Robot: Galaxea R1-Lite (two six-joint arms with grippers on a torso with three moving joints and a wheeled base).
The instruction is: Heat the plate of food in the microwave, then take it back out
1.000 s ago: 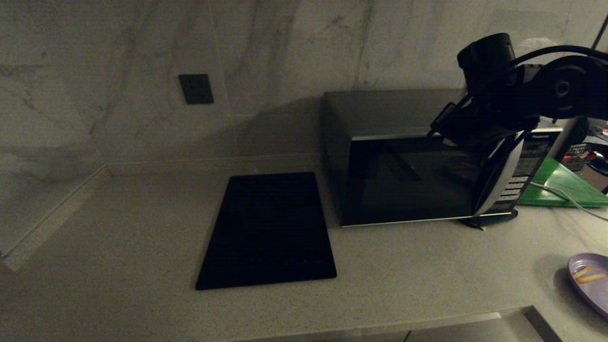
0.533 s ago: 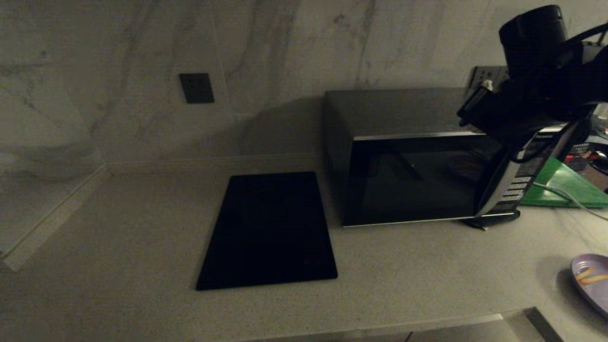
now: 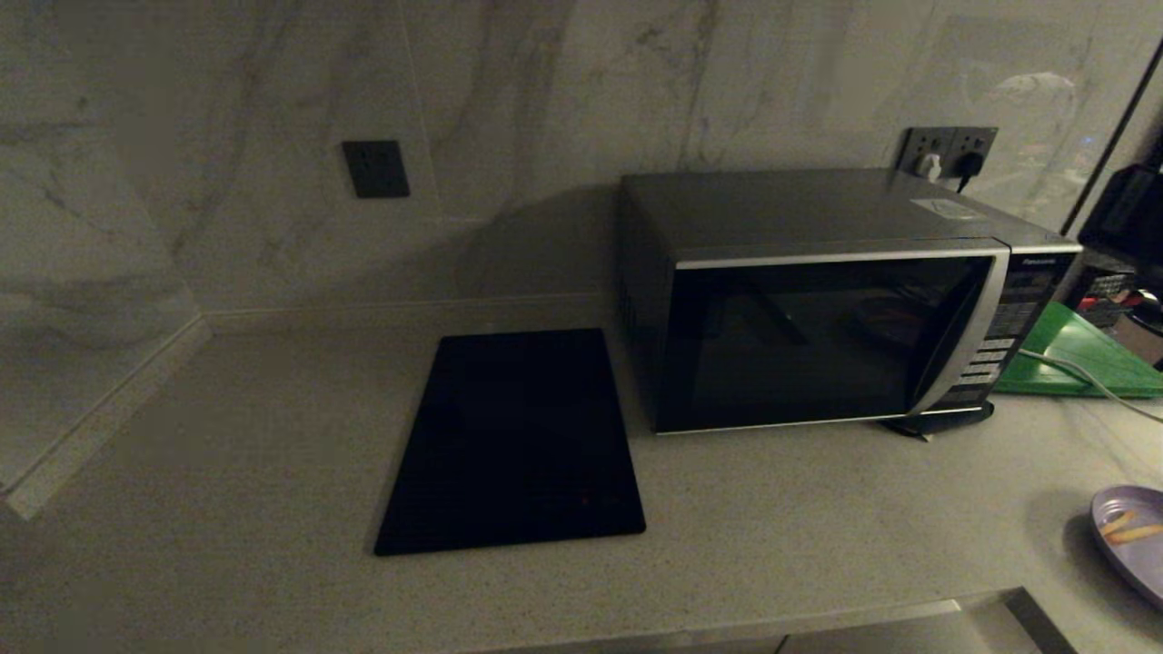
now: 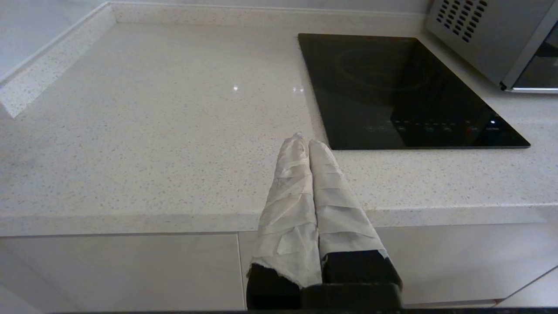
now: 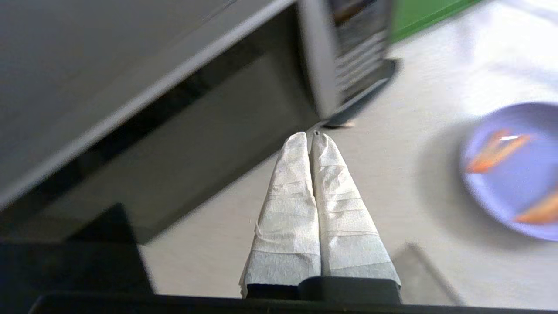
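The microwave [image 3: 818,300] stands on the counter at the right with its black glass door closed; its front also fills part of the right wrist view [image 5: 174,144]. The plate of food [image 3: 1131,536], pale lavender with a few orange sticks, lies on the counter at the far right edge, also seen as the plate [image 5: 514,170] beside my right gripper. My right gripper [image 5: 310,136] hangs above the counter in front of the microwave, shut and empty, out of the head view. The left gripper [image 4: 304,140] is shut and empty, low at the counter's front edge.
A flat black slab [image 3: 513,440] lies on the counter left of the microwave. A green board [image 3: 1081,354] with a white cable [image 3: 1090,381] over it sits to the microwave's right. Sockets [image 3: 945,150] are on the marble wall behind. The counter edge [image 3: 727,627] runs along the front.
The right arm, in front of the microwave's control panel a second ago, rose and drew off to the right and is now out of the head view. The microwave door stays closed.
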